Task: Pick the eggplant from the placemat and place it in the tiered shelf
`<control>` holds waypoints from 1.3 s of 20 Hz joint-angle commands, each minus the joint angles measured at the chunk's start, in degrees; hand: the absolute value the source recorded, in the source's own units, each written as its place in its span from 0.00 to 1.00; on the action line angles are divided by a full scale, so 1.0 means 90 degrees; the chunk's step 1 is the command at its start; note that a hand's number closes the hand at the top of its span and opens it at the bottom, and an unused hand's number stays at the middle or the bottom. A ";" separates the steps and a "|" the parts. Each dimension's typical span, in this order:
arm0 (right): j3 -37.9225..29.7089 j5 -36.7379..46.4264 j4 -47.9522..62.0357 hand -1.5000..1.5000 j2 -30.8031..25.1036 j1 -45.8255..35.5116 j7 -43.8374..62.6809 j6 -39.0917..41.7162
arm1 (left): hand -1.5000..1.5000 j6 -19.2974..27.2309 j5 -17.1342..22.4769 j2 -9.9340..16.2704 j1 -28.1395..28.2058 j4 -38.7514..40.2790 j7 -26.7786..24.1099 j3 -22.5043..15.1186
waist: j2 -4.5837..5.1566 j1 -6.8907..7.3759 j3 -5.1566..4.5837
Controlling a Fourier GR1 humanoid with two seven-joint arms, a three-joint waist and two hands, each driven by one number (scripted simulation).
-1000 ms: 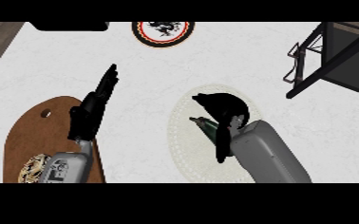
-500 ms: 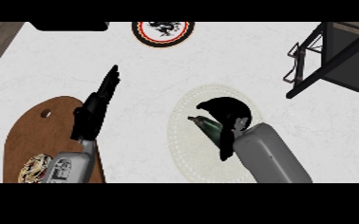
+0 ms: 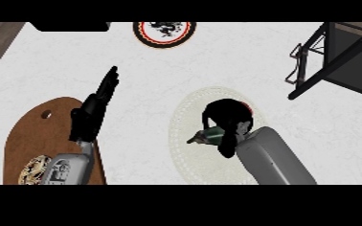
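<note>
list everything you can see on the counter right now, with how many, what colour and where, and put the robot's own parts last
Placemat: one, pale cream, round, centre of the counter.
Eggplant: one, only its green stem end shows, on the placemat under the right robot hand.
Plate: one, white with red rim and black figure, top centre.
Cutting board: one, brown wood, lower left.
Shelf: one, dark frame, upper right.
Counter: one, white speckled.
Left robot hand: one, black, fingers straight, over the cutting board's edge.
Right robot hand: one, black, curled over the eggplant.
Forearms: two, grey, lower edge.
</note>
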 commanded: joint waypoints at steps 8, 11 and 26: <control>-0.1715 0.0916 -0.0866 1.00 0.0658 0.0805 0.2940 -0.3086 | 0.50 0.0127 -0.0059 0.0017 0.0255 0.0016 -0.0148 0.0093 | -0.0066 -0.0303 0.0010; -0.1288 0.0826 -0.1593 1.00 0.0662 0.0743 0.3775 -0.3732 | 0.50 0.0025 -0.0045 0.0022 0.0131 -0.0111 -0.0017 0.0007 | -0.0036 -0.0096 0.0007; -0.0034 0.2504 -0.4539 1.00 0.0665 -0.0017 0.6175 -0.4946 | 0.50 0.0149 -0.0125 -0.0149 0.0009 -0.0107 0.0200 -0.0074 | -0.0021 -0.0055 0.0000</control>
